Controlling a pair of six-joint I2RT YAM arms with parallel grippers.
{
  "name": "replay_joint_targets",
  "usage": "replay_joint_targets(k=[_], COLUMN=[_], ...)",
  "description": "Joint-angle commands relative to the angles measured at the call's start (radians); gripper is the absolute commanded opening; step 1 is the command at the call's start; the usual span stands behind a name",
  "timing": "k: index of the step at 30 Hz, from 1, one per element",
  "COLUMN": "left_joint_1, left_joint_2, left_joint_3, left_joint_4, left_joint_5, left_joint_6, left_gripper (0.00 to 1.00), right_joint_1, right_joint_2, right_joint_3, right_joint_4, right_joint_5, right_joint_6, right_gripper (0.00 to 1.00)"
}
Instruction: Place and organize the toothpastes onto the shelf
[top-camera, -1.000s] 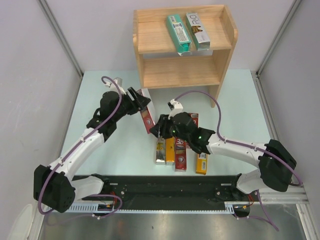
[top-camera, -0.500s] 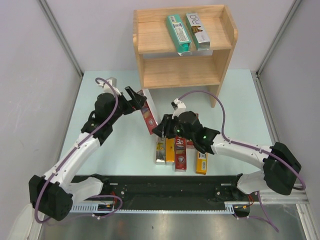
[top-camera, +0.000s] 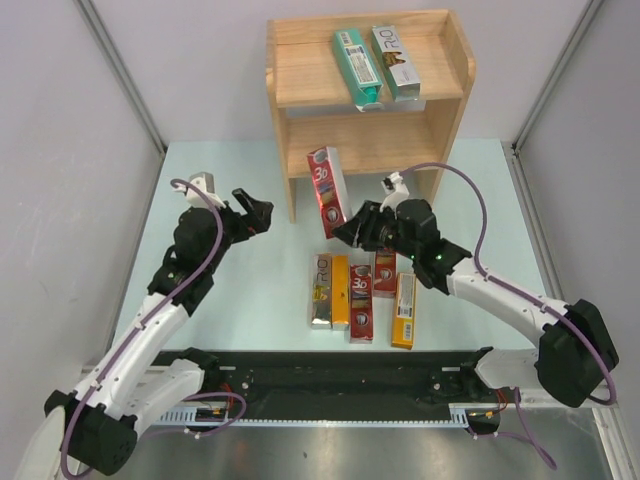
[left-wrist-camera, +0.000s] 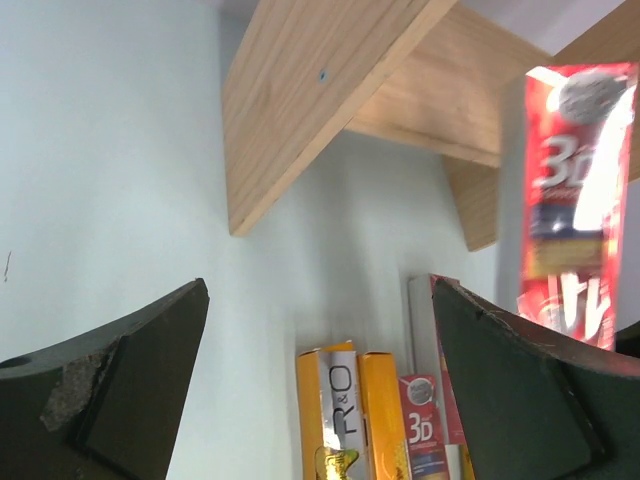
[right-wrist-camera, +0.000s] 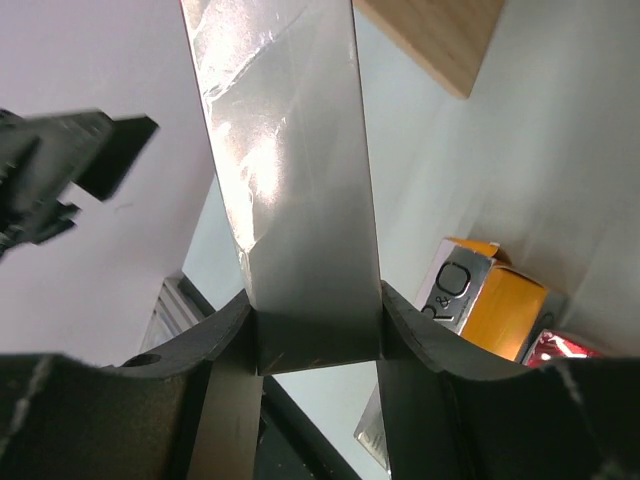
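Right gripper (top-camera: 342, 230) clamped upright red "3D" cardboard carton (top-camera: 326, 188); light wooden shelf (top-camera: 300, 75) just beyond, row of silver, orange and red cartons (top-camera: 340, 292) below. Left gripper (top-camera: 256, 206), jaws wide and empty, had released the carton and withdrawn leftward.

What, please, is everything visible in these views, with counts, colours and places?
shelf: one, light wood, far end of the table.
table: one, pale green, under everything.
shelved toothpastes: two, teal and silver-green, top tier.
held toothpaste: one, red, roughly upright in front of the shelf.
table toothpastes: five, silver, orange, red, red, orange, lying side by side between the arms.
left gripper: black, open, empty.
right gripper: black, shut on the held toothpaste.
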Motion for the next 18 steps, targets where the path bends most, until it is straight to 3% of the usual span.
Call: replay_joint_targets(k=[1,13,18], left_joint_1=[0.007,0.007,0.007], left_joint_2=[0.019,0.01,0.001], left_joint_3=[-0.03,-0.096,-0.119], left_joint_4=[0.022,0.042,0.042], left_joint_5=[0.004,0.032,0.03], left_joint_6=[0.012,0.0,-0.002], left_gripper=[0.99,1.0,1.0], right_joint_1=[-0.078,-0.244,-0.255], right_joint_2=[-0.031,0.193,0.317], right_joint_3=[0.006,0.029,0.095], right_joint_4=[0.129,0.627,0.714], right_joint_5=[-0.127,-0.353,-0.394], right_joint_6=[0.07,0.441,0.516], right_gripper=[0.24,0.23,0.22])
